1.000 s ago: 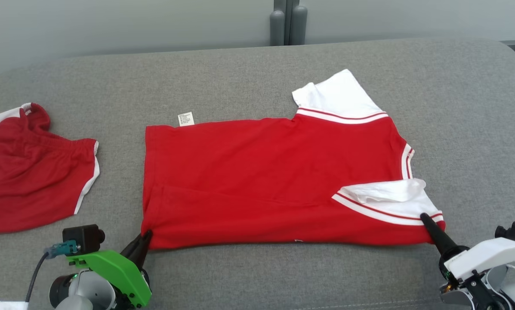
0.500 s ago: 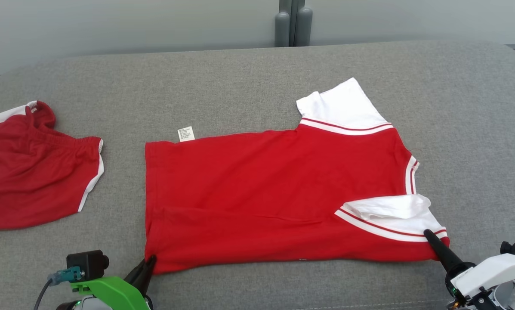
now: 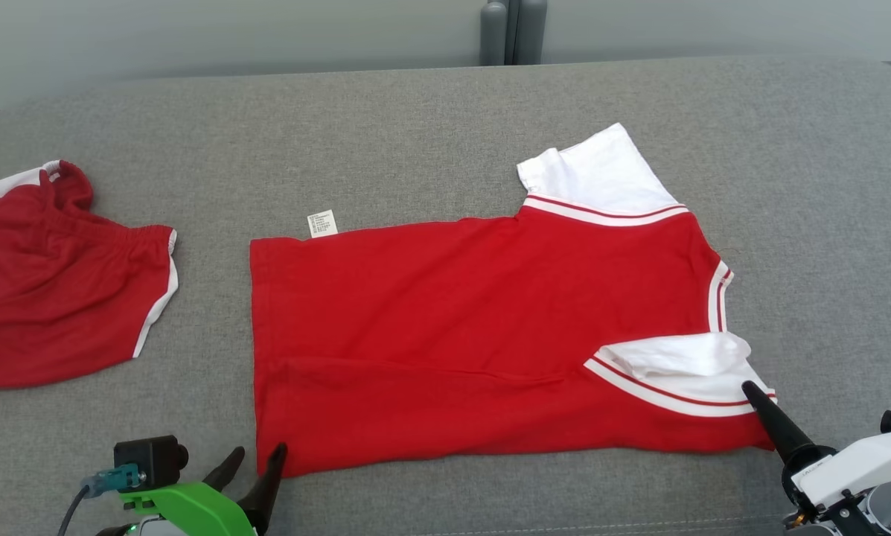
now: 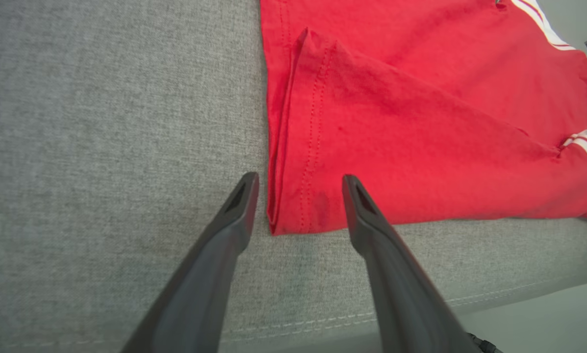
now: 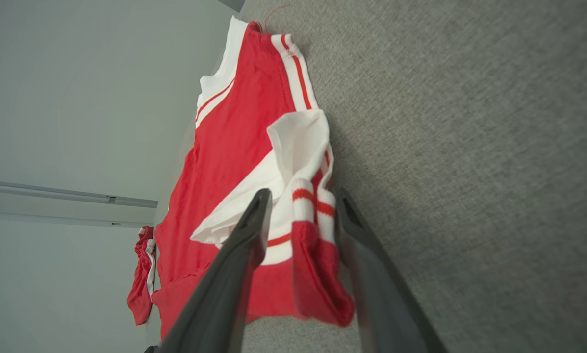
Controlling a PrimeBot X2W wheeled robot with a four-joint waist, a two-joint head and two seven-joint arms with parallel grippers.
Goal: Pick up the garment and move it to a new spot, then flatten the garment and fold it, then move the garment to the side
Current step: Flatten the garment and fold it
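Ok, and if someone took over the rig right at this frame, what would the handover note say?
Left gripper: open, fingers either side of the near hem corner of the shirt, not holding it.
Right gripper: jaws apart, the sleeve-end corner loose between them.
Shirt: spread on the grey cushion, near edge folded over; red shorts lie to its left.
Done: flattened, first fold in.
Left: finish folding, move it aside.

The shirt (image 3: pixel 475 342) lies mid-frame on the cushion (image 3: pixel 385 134), shorts (image 3: pixel 50 283) apart at the left edge. The left gripper (image 3: pixel 260 449) sits at its lower-left corner (right gripper (image 3: pixel 752 391) at the lower-right sleeve).
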